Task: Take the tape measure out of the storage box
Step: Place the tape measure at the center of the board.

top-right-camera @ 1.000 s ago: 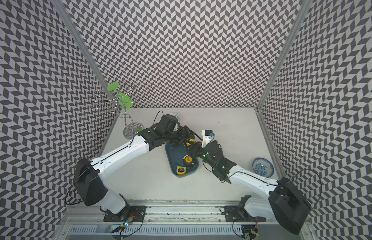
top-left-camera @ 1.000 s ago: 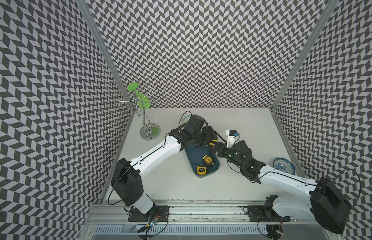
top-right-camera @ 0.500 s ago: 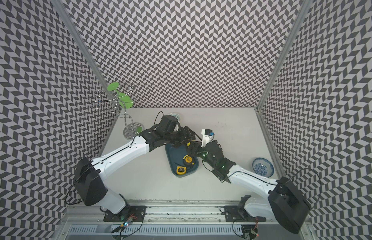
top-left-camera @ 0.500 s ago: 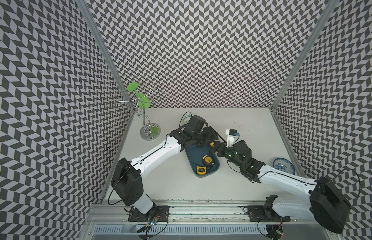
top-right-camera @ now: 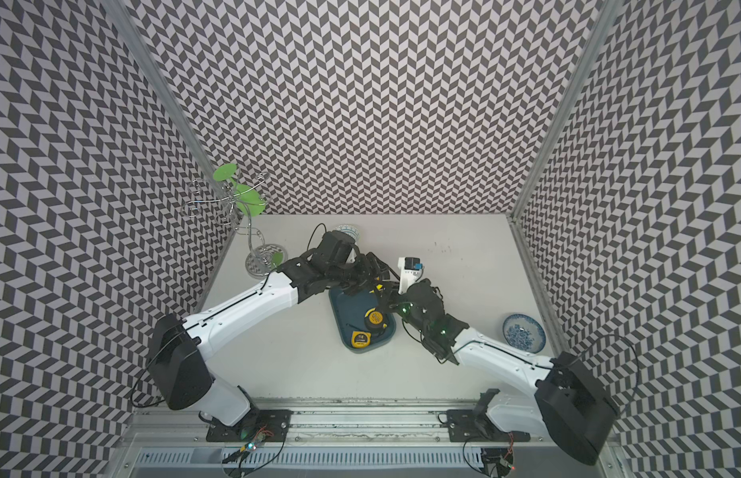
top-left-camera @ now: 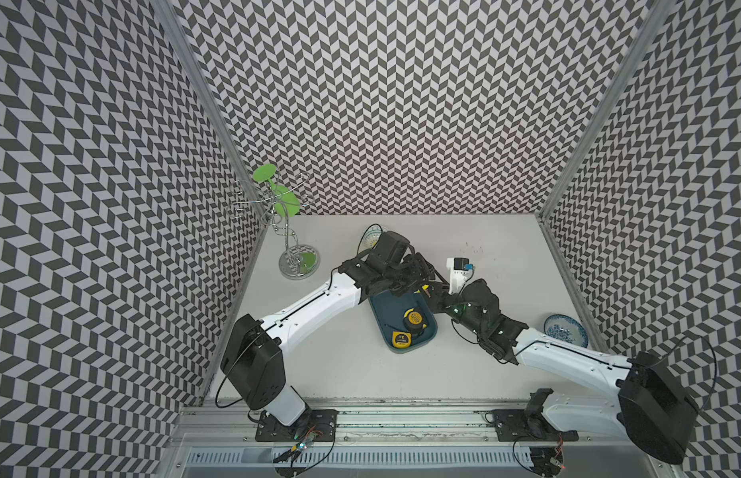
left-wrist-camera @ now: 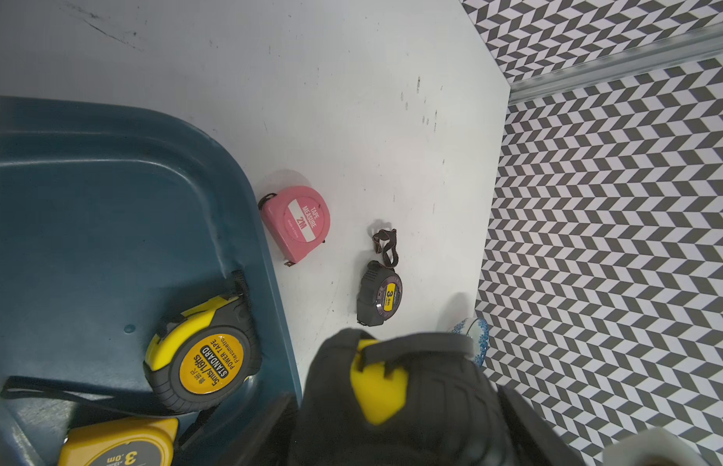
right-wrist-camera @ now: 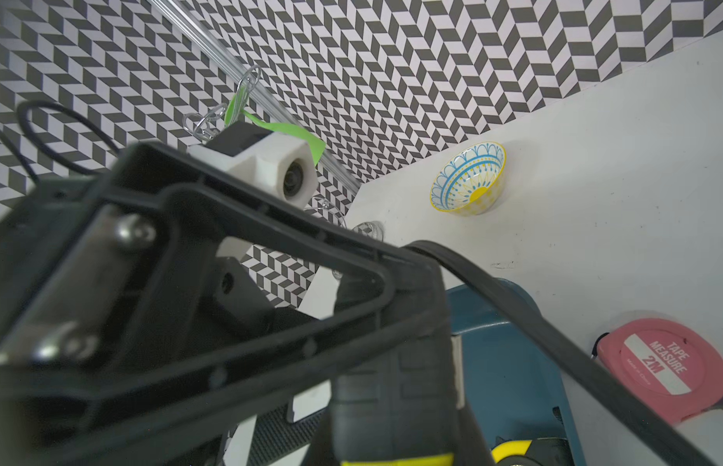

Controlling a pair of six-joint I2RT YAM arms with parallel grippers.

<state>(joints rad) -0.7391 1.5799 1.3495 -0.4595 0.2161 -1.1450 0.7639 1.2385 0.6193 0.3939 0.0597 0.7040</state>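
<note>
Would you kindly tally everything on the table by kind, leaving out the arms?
Tape measures: 5 (pink, grey, round yellow, square yellow, one held)
Bowls: 2
Box: 1
Wire stand: 1
Total: 9

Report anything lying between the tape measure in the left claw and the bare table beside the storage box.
A pink tape measure and a small black tape measure lie on the table just past the storage box rim, close to the held tape measure.
</note>
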